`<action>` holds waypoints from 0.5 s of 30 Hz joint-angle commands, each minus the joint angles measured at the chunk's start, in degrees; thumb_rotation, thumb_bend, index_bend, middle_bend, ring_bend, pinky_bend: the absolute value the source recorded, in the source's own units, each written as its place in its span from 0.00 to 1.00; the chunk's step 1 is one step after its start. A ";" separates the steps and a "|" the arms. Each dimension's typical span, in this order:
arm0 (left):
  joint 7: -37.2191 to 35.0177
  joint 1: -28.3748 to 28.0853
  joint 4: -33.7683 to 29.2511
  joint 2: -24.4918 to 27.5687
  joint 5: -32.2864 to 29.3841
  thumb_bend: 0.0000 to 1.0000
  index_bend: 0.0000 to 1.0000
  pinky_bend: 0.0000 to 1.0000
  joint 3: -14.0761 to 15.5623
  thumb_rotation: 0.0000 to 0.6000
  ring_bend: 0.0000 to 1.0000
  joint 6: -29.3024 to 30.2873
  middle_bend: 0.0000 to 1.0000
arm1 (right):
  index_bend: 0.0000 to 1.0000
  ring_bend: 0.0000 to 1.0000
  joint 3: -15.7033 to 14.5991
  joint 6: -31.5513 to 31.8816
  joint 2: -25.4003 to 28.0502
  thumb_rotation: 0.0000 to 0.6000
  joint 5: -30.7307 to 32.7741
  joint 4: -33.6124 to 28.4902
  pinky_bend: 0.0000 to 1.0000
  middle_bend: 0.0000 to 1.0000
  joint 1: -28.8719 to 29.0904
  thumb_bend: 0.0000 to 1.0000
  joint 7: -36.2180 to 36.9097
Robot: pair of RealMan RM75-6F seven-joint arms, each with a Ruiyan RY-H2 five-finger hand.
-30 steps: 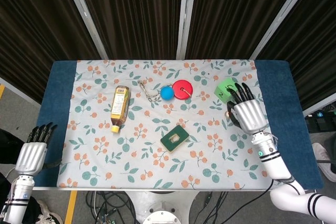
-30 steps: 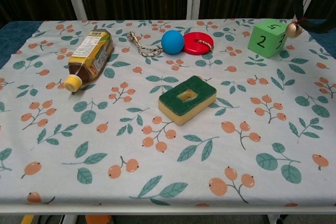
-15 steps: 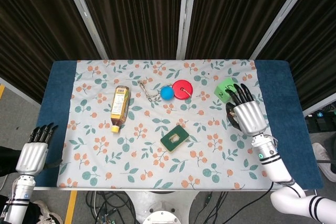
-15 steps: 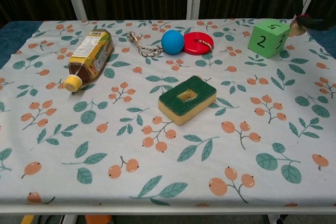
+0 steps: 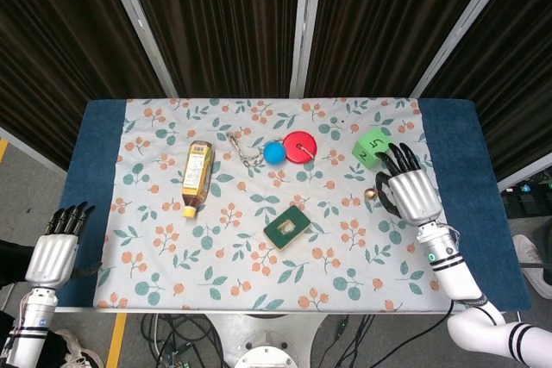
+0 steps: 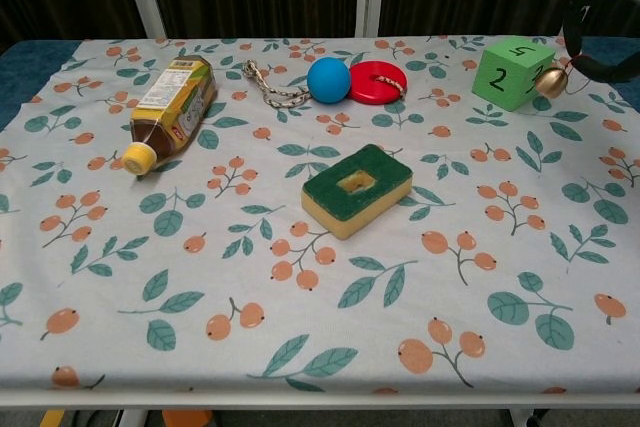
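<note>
Since a second ago the right hand [image 5: 410, 193] has drawn back toward the robot and off the green numbered cube [image 5: 373, 146]: its fingertips, which lay over the cube's near corner, now stop just short of it, and the small brass-coloured bell [image 5: 371, 193] at its thumb side now overlaps the cube in the chest view, hanging just in front of the cube's right face [image 6: 549, 80]. The bell seems to be pinched or hooked at the thumb while the other fingers lie straight and close together, though neither view shows the contact plainly. The left hand [image 5: 53, 252] hangs off the table's near left corner, fingers straight and slightly apart, holding nothing, well apart from everything. Away from the right hand, toward the robot's left, lies the green-topped sponge [image 5: 286, 227] with a hole in its middle; beyond it, further left, the tea bottle [image 5: 196, 176] lies on its side, cap toward the robot. Farther from the robot, past the cube's left, sit the blue ball [image 5: 274, 152] touching the red disc [image 5: 300, 146], with a short rope [image 5: 247, 152] beside them. My worry is the hold on the bell: if it is as slight as it looks, a small jolt could drop it onto the floral cloth [image 5: 259, 282], where it may roll. The fingertips are also close enough to nudge or tip the cube.
</note>
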 commanded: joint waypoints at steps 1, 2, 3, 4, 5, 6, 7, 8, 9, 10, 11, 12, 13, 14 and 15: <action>-0.16 0.00 0.24 -0.18 0.03 0.00 0.00 0.01 0.09 1.00 0.00 -0.09 0.00 | 0.95 0.00 -1.36 -0.47 -0.62 1.00 -0.03 1.66 0.00 0.20 -0.79 0.46 -0.61; -0.25 0.02 0.34 -0.26 0.03 0.00 0.00 0.01 0.13 1.00 0.00 -0.13 0.00 | 0.95 0.00 -1.61 -0.58 -0.64 1.00 -0.03 1.93 0.00 0.20 -0.92 0.46 -0.77; -0.35 0.04 0.49 -0.35 0.02 0.00 0.00 0.01 0.17 1.00 0.00 -0.16 0.00 | 0.95 0.00 -1.93 -0.72 -0.72 1.00 -0.04 2.32 0.00 0.20 -1.10 0.46 -0.98; -0.40 0.05 0.60 -0.43 0.01 0.00 0.00 0.01 0.19 1.00 0.00 -0.18 0.00 | 0.95 0.00 -2.16 -0.83 -0.81 1.00 -0.04 2.60 0.00 0.20 -1.22 0.46 -1.05; -0.51 0.06 0.76 -0.52 -0.01 0.00 0.00 0.01 0.20 1.00 0.00 -0.21 0.00 | 0.95 0.00 -2.44 -1.06 -0.91 1.00 -0.02 2.96 0.00 0.19 -1.34 0.46 -1.08; -0.59 0.05 0.88 -0.59 -0.05 0.00 0.00 0.01 0.20 1.00 0.00 -0.26 0.00 | 0.95 0.00 -2.64 -1.24 -1.02 1.00 -0.01 3.24 0.00 0.19 -1.42 0.46 -1.13; -0.67 0.06 0.99 -0.63 -0.08 0.00 0.00 0.01 0.21 1.00 0.00 -0.31 0.00 | 0.95 0.00 -2.85 -1.42 -1.15 1.00 -0.01 3.54 0.00 0.19 -1.50 0.46 -1.21; -0.78 0.05 1.13 -0.69 -0.10 0.00 0.00 0.01 0.22 1.00 0.00 -0.38 0.00 | 0.95 0.00 -3.08 -1.74 -1.35 1.00 0.04 3.96 0.00 0.19 -1.54 0.46 -1.34; -0.85 0.03 1.21 -0.73 -0.10 0.00 0.00 0.01 0.23 1.00 0.00 -0.42 0.00 | 0.95 0.00 -3.25 -2.04 -1.54 1.00 0.09 4.24 0.00 0.19 -1.54 0.46 -1.39; -0.90 0.02 1.27 -0.77 -0.08 0.00 0.00 0.01 0.23 1.00 0.00 -0.44 0.00 | 0.94 0.00 -3.41 -2.36 -1.75 1.00 0.16 4.50 0.00 0.19 -1.54 0.46 -1.41; -0.98 -0.01 1.34 -0.81 -0.06 0.00 0.00 0.01 0.21 1.00 0.00 -0.44 0.00 | 0.94 0.00 -3.60 -2.76 -2.10 1.00 0.22 4.88 0.00 0.19 -1.50 0.46 -1.50; -1.02 -0.01 1.37 -0.84 -0.02 0.00 0.00 0.01 0.22 1.00 0.00 -0.42 0.00 | 0.94 0.00 -3.74 -3.07 -2.41 1.00 0.26 5.22 0.00 0.19 -1.46 0.46 -1.63; -1.04 -0.01 1.38 -0.85 0.01 0.00 0.00 0.01 0.22 1.00 0.00 -0.40 0.00 | 0.94 0.00 -3.87 -3.41 -2.75 1.00 0.32 5.62 0.00 0.19 -1.39 0.46 -1.83; -1.05 0.00 1.39 -0.84 0.03 0.00 0.00 0.01 0.23 1.00 0.00 -0.37 0.00 | 0.94 0.00 -4.03 -3.92 -3.27 1.00 0.44 6.16 0.00 0.19 -1.27 0.46 -2.12; -1.05 0.01 1.38 -0.82 0.05 0.00 0.00 0.01 0.23 1.00 0.00 -0.34 0.00 | 0.94 0.00 -4.13 -4.31 -3.70 1.00 0.58 6.54 0.00 0.19 -1.18 0.46 -2.27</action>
